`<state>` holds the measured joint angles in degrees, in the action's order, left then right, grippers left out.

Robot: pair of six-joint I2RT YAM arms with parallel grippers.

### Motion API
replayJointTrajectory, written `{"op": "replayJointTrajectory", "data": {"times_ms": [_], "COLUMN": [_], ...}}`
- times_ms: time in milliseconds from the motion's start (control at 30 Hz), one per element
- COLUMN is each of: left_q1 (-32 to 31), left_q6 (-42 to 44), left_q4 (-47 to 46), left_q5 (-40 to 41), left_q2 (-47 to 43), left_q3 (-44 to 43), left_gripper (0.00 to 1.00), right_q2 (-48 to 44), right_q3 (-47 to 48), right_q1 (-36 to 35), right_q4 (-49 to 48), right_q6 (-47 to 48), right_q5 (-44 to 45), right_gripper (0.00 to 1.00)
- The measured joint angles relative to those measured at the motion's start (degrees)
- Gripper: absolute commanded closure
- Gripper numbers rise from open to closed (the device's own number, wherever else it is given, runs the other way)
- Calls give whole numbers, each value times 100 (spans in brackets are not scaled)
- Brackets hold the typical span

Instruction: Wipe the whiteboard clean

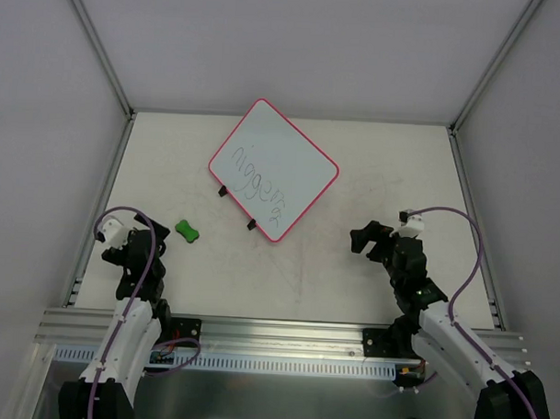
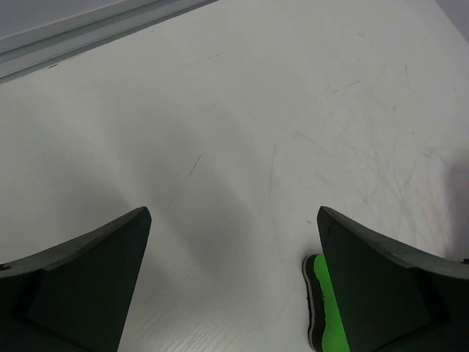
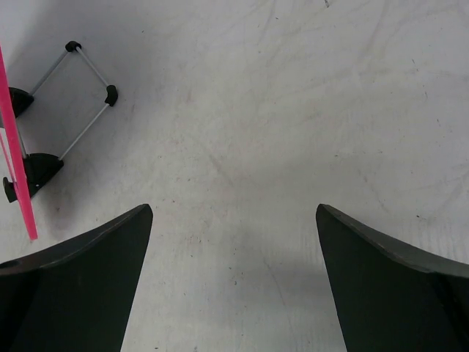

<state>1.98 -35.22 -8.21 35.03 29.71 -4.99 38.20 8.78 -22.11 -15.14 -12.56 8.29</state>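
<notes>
The left tool [image 2: 234, 220] gapes wide and empty near a green eraser [image 1: 187, 230]; the right tool [image 3: 234, 216], equally wide, holds nothing near the whiteboard [image 1: 274, 170], which sits scribbled-on toward the far middle of the bench [image 1: 287, 283].

This is a robotics lab test cell. A scuffed white tabletop [image 1: 370, 277] is boxed in on three sides by plain pale wall panels [image 1: 295, 45], joined at the corners by bare aluminium posts [image 1: 97, 47]. A slotted aluminium rail [image 1: 276, 336] runs along the near edge. The left arm [image 1: 129, 324] and the right arm [image 1: 451, 330] are bolted to it, each trailing an exposed purple cable [image 1: 479, 249]. Both wrist views show scratches and smudges across the work surface.
</notes>
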Motion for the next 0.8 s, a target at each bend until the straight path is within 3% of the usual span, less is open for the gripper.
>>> {"op": "replayJointTrajectory", "data": {"times_ms": [267,500,800], "left_q1": [0,0,0], "left_q6": [22,33,-166], "left_q4": [175,466,896], "left_q5": [-79,-979,-1969], "left_q2": [304,299,-181], "left_q3": [-144,-691,-734], "left_gripper": [1,1,1], "right_q2": [-59,-33,1078], "right_q3": [-2,-175,-175], "right_q1": [0,0,35], "right_q4": [-74,-1010,-2594], "right_q6": [122,142,-341], "right_q5": [-431,-1401,-2291], "right_gripper": [1,1,1]}}
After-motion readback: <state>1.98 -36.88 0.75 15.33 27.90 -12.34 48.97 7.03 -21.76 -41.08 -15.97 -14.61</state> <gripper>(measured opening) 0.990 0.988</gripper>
